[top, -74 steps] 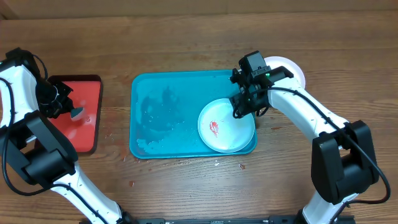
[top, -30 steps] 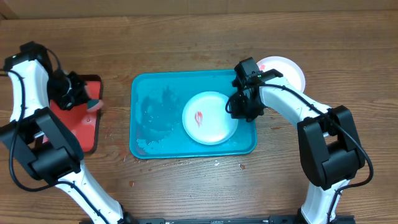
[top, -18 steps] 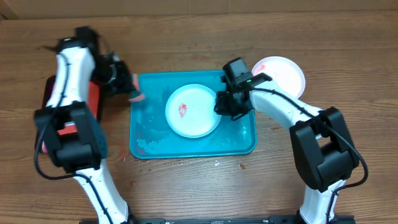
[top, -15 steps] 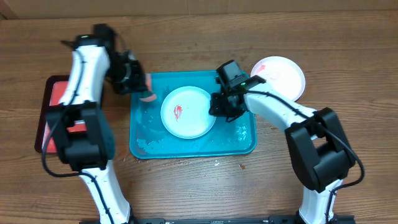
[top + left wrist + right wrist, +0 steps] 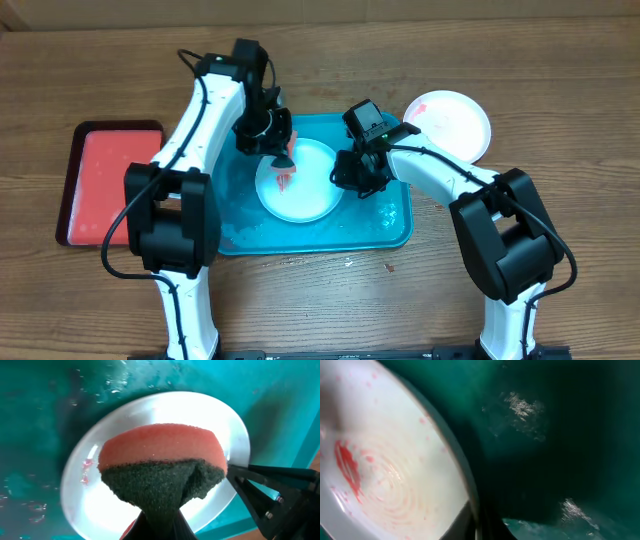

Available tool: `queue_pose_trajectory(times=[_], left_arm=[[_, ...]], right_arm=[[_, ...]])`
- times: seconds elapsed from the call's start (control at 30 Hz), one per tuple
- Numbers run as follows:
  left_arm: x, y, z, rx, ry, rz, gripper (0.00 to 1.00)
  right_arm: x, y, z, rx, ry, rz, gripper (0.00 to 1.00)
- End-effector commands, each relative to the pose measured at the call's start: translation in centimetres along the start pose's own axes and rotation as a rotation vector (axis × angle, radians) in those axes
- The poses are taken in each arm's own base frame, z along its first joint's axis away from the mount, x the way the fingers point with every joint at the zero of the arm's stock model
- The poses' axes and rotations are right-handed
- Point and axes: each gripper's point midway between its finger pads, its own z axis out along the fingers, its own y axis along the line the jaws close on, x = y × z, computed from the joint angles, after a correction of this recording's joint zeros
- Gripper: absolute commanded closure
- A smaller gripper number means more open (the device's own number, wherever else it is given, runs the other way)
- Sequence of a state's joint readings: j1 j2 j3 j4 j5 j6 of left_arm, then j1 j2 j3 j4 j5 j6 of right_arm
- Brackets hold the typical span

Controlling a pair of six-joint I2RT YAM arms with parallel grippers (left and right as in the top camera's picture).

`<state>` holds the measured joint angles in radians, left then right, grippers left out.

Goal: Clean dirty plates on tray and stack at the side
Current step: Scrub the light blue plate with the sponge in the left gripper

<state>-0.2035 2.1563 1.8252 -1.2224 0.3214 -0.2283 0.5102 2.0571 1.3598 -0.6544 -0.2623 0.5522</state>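
Scrub step, on what looked like the only plate on the tray. My left tool was clamped tight on the sponge. It pinched the dark scourer side, with the pink foam apparently facing the white plate just below. My right tool was closed down on that plate's right rim, pinning it. The plate sat mid-frame in the overhead, on the upper middle of the turquoise tray.

My call for doing this well:
- Press the sponge flat onto the red smear and use short strokes across it.
- Use light downforce so the plate doesn't skate on the wet tray.
- Stroke toward the right tool's pinch, not away from it.
- Watch clearance, since both tools were close at the rim.

Plate: small, round, white plastic, shallow. It had one red streak at the left of the right wrist view and fine pink specks over the well. There was a wet sheen on the tray around it.

A second plate sat on the bench at upper right of the overhead, off the tray, with a pinkish film on it. The red tray was at far left.
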Motion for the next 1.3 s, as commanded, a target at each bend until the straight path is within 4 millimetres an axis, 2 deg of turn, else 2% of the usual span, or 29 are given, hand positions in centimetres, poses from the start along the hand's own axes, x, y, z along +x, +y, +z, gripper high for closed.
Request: queue_pose_trajectory(times=[0.0, 0.17, 0.27, 0.47, 0.67, 0.7, 0.8, 0.87, 0.93, 1.0, 1.13, 1.2, 1.23, 1.27], left_arm=[[0.6, -1.1, -0.1, -0.017, -0.004, 0.033, 0.96], [1.4, -1.5, 0.8, -0.023, 0.022, 0.016, 0.96], [2.2, -1.3, 2.1, -0.03, 0.046, 0.01, 0.96], [3.5, 0.3, 5.9, -0.037, 0.066, -0.016, 0.96], [4.0, 1.8, 7.5, -0.04, 0.07, -0.036, 0.93], [4.0, 2.3, 7.6, -0.054, 0.068, -0.04, 0.93], [3.2, 6.9, 6.8, -0.279, 0.018, -0.056, 0.96], [2.9, 9.1, 6.0, -0.387, -0.003, -0.064, 0.96], [2.7, 10.5, 5.3, -0.445, -0.013, -0.076, 0.96], [2.4, 11.1, 4.9, -0.461, -0.021, -0.086, 0.96], [1.6, 10.4, 4.5, -0.418, -0.042, -0.092, 0.96], [1.3, 8.5, 5.1, -0.311, -0.042, -0.088, 0.96], [1.2, 6.2, 5.7, -0.187, -0.033, -0.082, 0.96], [1.2, 4.9, 6.0, -0.114, -0.027, -0.076, 0.96]], right_arm=[[0.6, -1.6, 1.9, 0.051, 0.022, 0.033, 0.96], [0.0, -2.0, 1.8, 0.07, -0.006, 0.061, 0.96], [0.0, -2.0, 1.8, 0.071, -0.007, 0.062, 0.96], [-0.1, -1.9, 1.8, 0.069, -0.009, 0.061, 0.96], [-0.1, -1.9, 1.8, 0.069, -0.009, 0.06, 0.96], [-0.1, -1.9, 1.8, 0.069, -0.008, 0.06, 0.96], [0.0, -2.0, 1.8, 0.071, -0.006, 0.061, 0.96], [0.1, -2.0, 1.8, 0.072, -0.004, 0.061, 0.96], [0.1, -2.0, 1.8, 0.074, -0.003, 0.061, 0.96], [0.1, -2.0, 1.8, 0.073, -0.003, 0.058, 0.96], [0.0, -2.0, 1.9, 0.073, -0.008, 0.057, 0.96], [-0.1, -2.0, 1.8, 0.072, -0.011, 0.057, 0.96], [-0.1, -2.0, 1.9, 0.072, -0.011, 0.057, 0.96], [-0.1, -2.0, 1.8, 0.072, -0.011, 0.056, 0.96]])
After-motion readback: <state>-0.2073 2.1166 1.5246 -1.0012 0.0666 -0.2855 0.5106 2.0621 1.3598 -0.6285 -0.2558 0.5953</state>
